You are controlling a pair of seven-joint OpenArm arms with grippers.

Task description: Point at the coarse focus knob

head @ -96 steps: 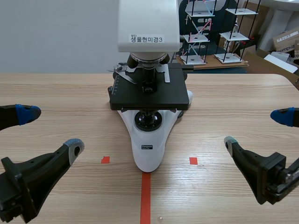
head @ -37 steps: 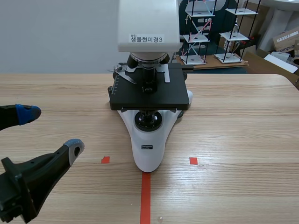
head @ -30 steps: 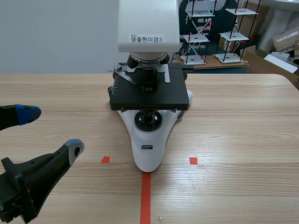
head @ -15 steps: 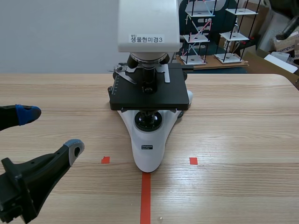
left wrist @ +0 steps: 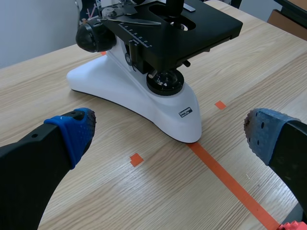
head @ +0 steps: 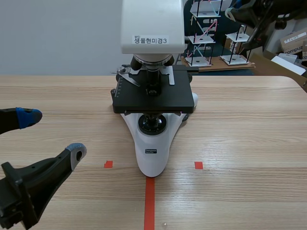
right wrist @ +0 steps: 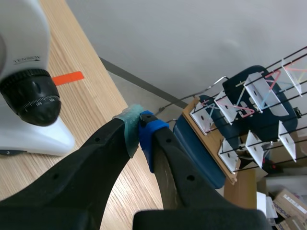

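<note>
The right arm (head: 268,12), which three seconds ago lay low over the table (head: 240,124) with its fingers spread, has swung up out of the scene and come back in high, off to the right of the microscope (head: 152,96). Its right gripper (right wrist: 140,125) has meanwhile drawn its fingers together, the green and blue pads (right wrist: 128,128) pressed flat against each other with nothing between them. That makes a single blunt tip fit for pointing, so the task looks under way but not yet finished.

The arm is raised, and its wrist camera looks along the table's far side past the microscope's white base. The coarse focus knob (right wrist: 31,98), black and ribbed with a ring of fine scale marks, sits low on the microscope's flank. It is ahead of the clenched tip and off to the green-padded finger's side, clearly apart from it. From this angle it is hard to judge whether the tip is aimed straight at the knob or a little past it. A short swing toward that side seems the likely need.

The left gripper (head: 52,134) has not moved. It hangs low on the near side with its fingers wide apart, the microscope's foot well ahead between them.
</note>
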